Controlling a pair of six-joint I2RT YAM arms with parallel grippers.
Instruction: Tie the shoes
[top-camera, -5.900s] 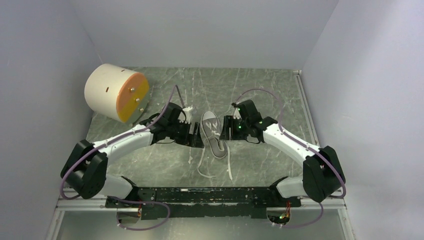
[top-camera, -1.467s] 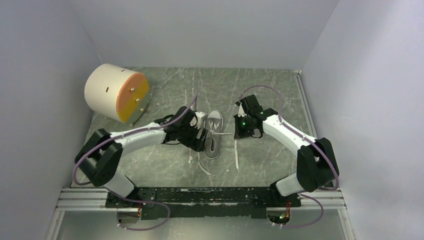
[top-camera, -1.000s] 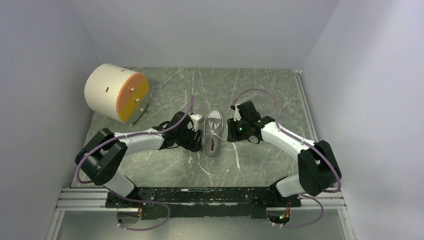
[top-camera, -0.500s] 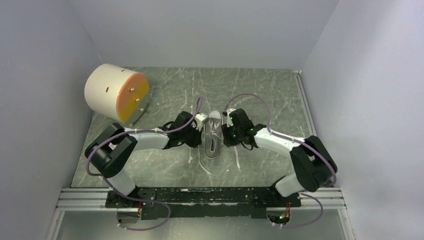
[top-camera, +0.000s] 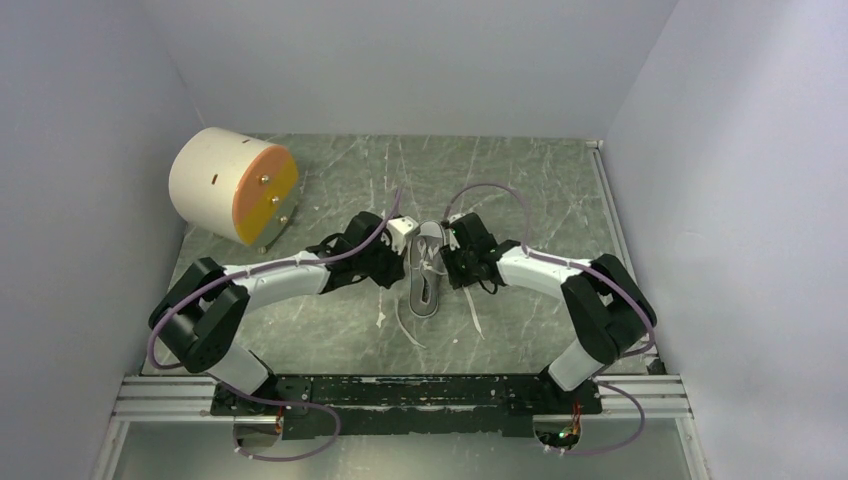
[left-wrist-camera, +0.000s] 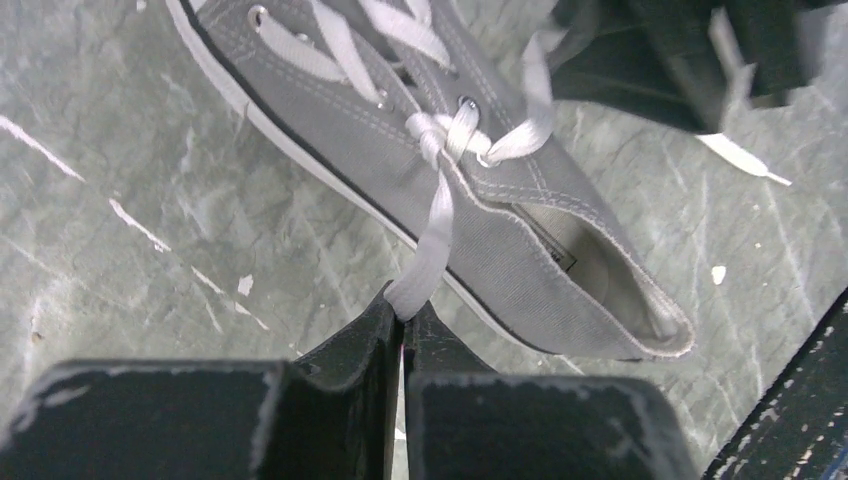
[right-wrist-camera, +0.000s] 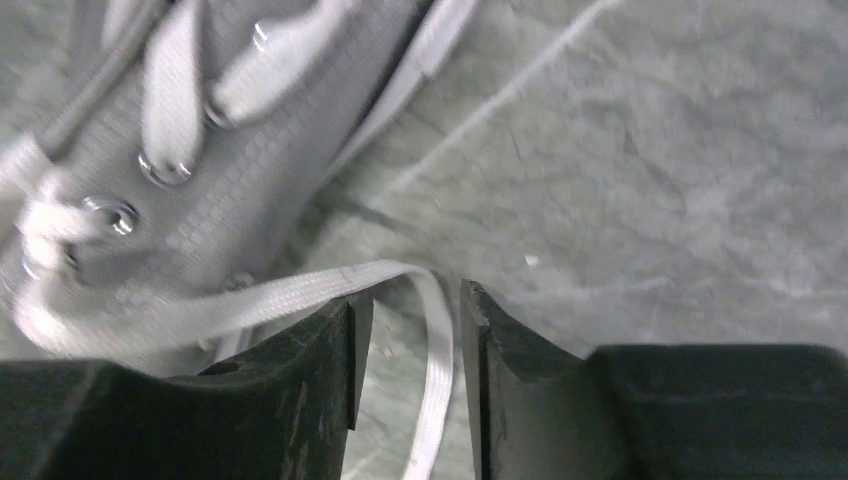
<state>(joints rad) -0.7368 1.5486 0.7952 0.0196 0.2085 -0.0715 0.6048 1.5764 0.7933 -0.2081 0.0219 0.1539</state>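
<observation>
The grey sneaker (top-camera: 425, 272) with white laces lies mid-table, toe pointing away, between both arms. In the left wrist view the shoe (left-wrist-camera: 480, 190) runs diagonally, and its lace (left-wrist-camera: 432, 235) comes down from a knot at the top eyelets into my left gripper (left-wrist-camera: 403, 312), which is shut on it. My left gripper (top-camera: 400, 262) sits at the shoe's left side. At the shoe's right side, my right gripper (right-wrist-camera: 408, 305) stands open with the other lace (right-wrist-camera: 430, 380) bending down through the gap, touching neither finger (right-wrist-camera: 485, 330). The right gripper (top-camera: 452, 262) is hard to make out from above.
A cream drum with an orange face (top-camera: 232, 185) lies at the back left. Loose lace ends (top-camera: 410, 335) trail on the green table (top-camera: 520, 190) toward the near edge. Grey walls close in on three sides.
The left gripper has shut on the left lace beside the shoe. The right arm has moved in left, bringing its open fingers around the right lace.
</observation>
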